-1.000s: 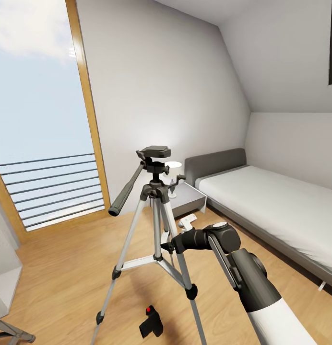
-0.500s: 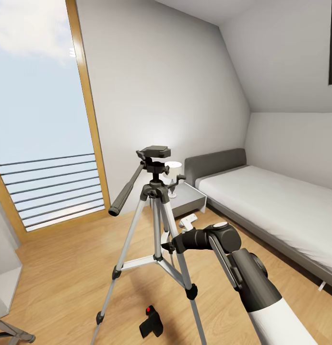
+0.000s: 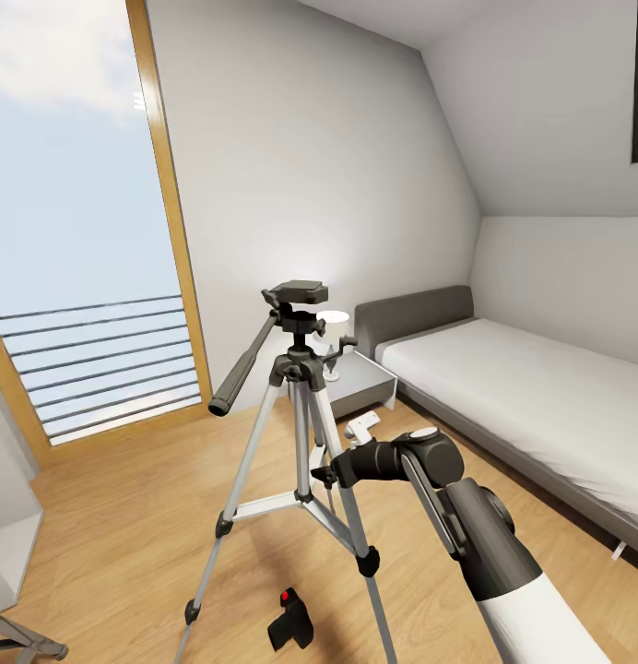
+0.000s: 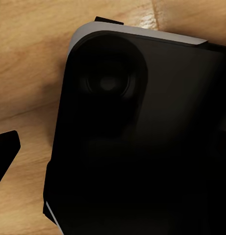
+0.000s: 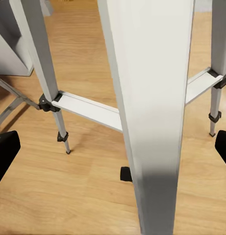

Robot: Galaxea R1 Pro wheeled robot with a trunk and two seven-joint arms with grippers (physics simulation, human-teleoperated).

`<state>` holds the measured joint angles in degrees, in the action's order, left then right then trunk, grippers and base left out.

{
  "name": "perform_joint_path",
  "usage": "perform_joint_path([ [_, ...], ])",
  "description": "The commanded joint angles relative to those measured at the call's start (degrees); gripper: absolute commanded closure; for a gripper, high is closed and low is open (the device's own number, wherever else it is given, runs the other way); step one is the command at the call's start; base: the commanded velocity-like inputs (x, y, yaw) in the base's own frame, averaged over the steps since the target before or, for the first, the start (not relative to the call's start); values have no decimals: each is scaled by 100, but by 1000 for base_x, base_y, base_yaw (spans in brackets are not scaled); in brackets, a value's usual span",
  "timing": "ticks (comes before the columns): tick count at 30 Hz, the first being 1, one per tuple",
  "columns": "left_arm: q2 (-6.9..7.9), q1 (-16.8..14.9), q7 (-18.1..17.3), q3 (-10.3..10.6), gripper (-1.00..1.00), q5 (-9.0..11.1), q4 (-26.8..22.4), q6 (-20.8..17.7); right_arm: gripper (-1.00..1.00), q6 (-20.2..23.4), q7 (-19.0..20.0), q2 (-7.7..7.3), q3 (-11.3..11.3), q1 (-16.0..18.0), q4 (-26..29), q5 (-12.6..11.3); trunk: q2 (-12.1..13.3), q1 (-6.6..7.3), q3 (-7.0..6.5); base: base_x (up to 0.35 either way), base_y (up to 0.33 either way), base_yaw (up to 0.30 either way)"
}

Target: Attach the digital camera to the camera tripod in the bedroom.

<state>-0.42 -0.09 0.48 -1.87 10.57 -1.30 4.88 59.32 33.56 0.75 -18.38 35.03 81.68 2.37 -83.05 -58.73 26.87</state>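
The camera tripod (image 3: 299, 369) stands on the wood floor in the middle of the head view, its black head (image 3: 297, 294) bare and its pan handle (image 3: 238, 373) sloping down to the left. The digital camera (image 3: 290, 622), black with a red button, lies on the floor between the tripod's near legs. My right gripper (image 3: 322, 476) is at a silver leg about halfway up. In the right wrist view that leg (image 5: 147, 98) stands between the wide-apart fingertips (image 5: 5, 152) of the open right gripper (image 5: 114, 149). My left gripper (image 4: 113, 156) faces a black rounded body, with one fingertip (image 4: 5, 149) showing.
A grey bed (image 3: 531, 397) with a white mattress runs along the right wall. A nightstand (image 3: 360, 380) with a small lamp stands behind the tripod. A tall window with railings (image 3: 88, 277) is at the left, and a grey cabinet edge (image 3: 5, 516) at the far left.
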Motion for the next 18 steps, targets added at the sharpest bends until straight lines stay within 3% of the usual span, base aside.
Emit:
perform_joint_path([
  [1,-2,-1,5,-15,-100,24,-1,13,-100,-4,17,0,1,4,-12,24,-3,0,6,0,0,0],
  [3,-2,0,5,-15,-100,24,-1,13,-100,-45,-8,0,1,4,-54,25,-3,0,6,0,0,0],
  [4,-2,0,5,-15,-100,24,-1,13,100,-61,-23,1,1,4,-79,27,-3,0,6,0,0,0],
  [18,-2,0,5,-15,-100,24,-1,18,100,-212,-172,21,9,4,-307,36,-3,0,6,0,0,0],
])
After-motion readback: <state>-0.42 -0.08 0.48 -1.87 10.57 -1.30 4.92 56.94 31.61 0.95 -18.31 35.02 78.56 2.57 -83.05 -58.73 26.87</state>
